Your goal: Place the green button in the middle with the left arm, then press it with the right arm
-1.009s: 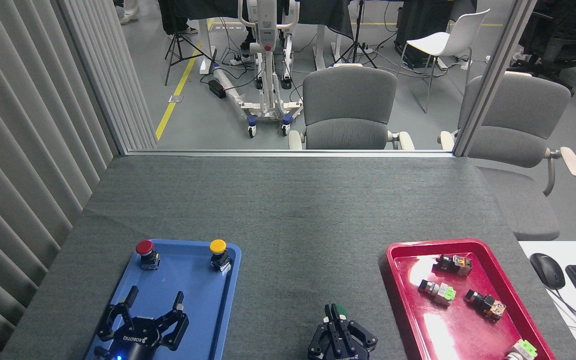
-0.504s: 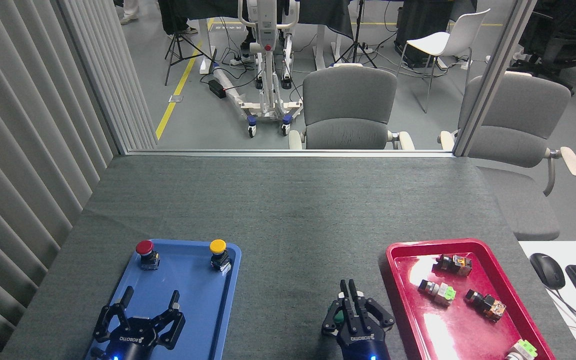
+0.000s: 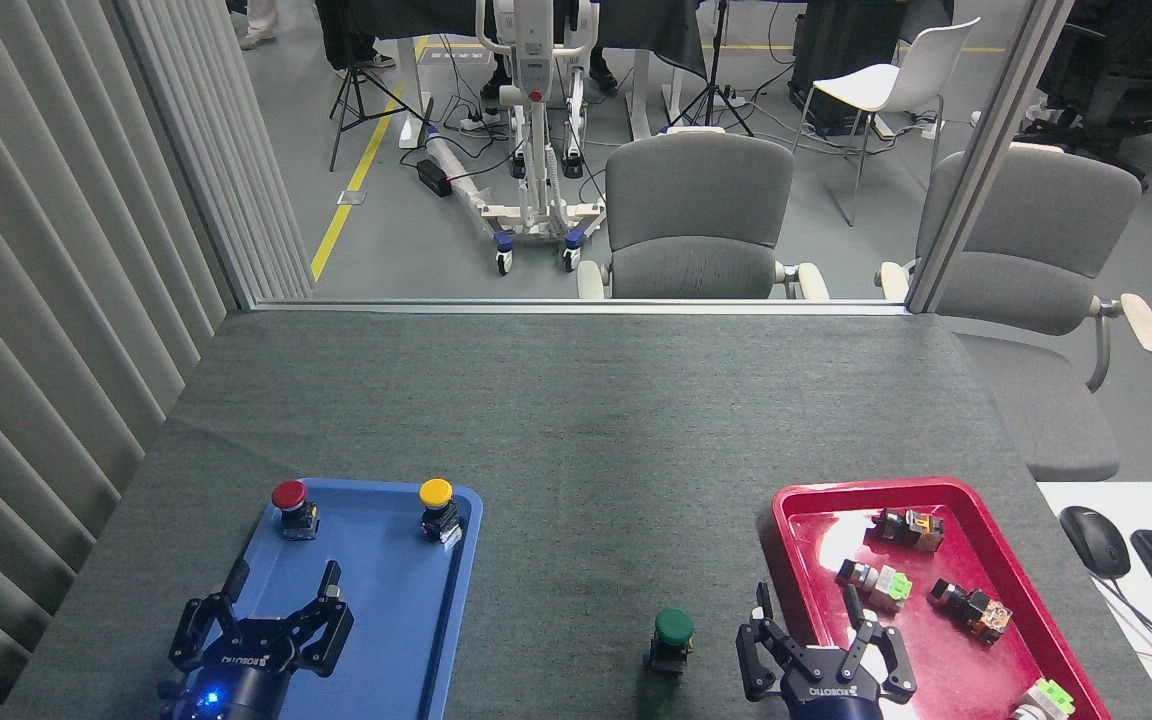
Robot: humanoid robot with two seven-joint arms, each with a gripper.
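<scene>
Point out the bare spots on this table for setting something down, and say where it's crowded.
Free: the wide grey tabletop from the far edge down to both trays, and the strip between the blue tray and the green button.

Crowded: the red tray with its scattered switches, and the near edge, where the left gripper and right gripper hover open.

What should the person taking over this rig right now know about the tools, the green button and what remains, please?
Left tool: open, empty, over the blue tray.
Right tool: open, empty, at the red tray's near-left edge, right of the button.
Green button: upright on the bare grey table between the trays, untouched.
Done: button placed in the middle.
Left: whether it has been pressed cannot be told from this view; confirm, press with the right tool if needed.
</scene>
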